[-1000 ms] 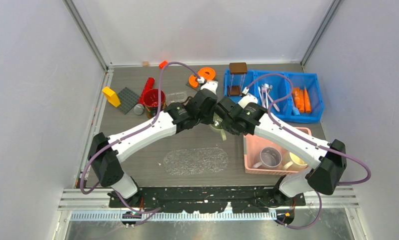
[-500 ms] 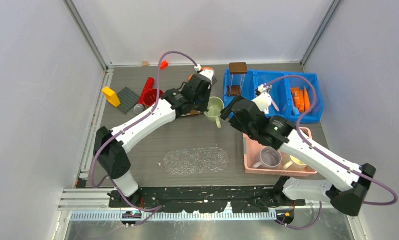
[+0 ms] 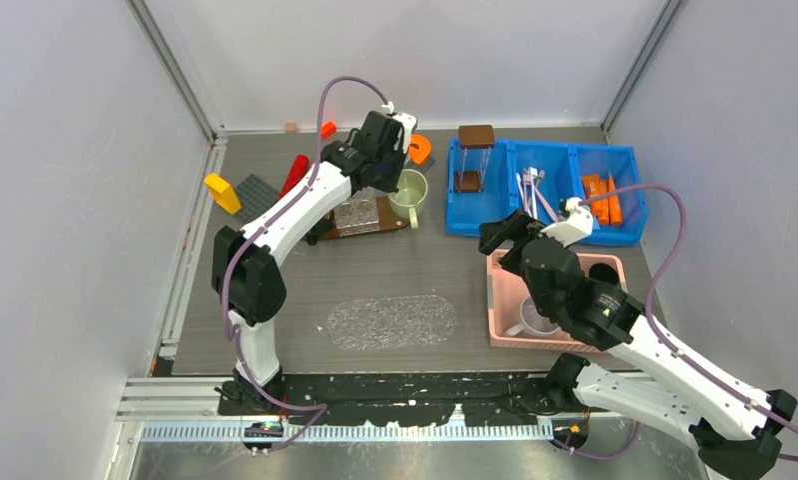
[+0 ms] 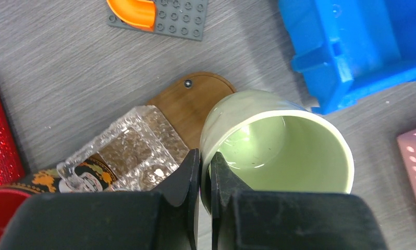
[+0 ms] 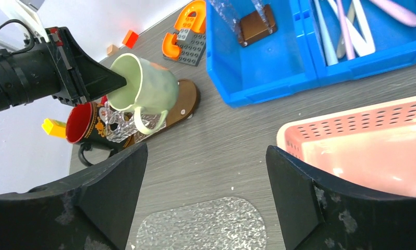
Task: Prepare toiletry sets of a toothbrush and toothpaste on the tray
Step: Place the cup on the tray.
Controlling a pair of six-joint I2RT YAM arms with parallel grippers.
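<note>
Pale-green mug (image 4: 224,122) hangs tilted over the wooden tray (image 4: 187,104), its rim pinched tight by the left gripper (image 4: 205,156); right gripper (image 5: 206,151) gapes wide, empty, beside the pink basket (image 5: 352,120); toothbrushes (image 3: 531,192) lie in the blue bin's (image 5: 258,86) middle compartment, toothpaste (image 3: 602,198) in the right-hand compartment.

Two white-shelled arms with black joint housings stand on a black perforated mounting plate (image 3: 405,405), the left arm (image 3: 305,205) at the plate's left end, the right arm (image 3: 665,350) at its right end. A purple cable (image 3: 355,79) loops along each. The left gripper (image 4: 205,164) and right gripper (image 5: 205,153) show matte black wedge fingers, the right's pale-scuffed.
</note>
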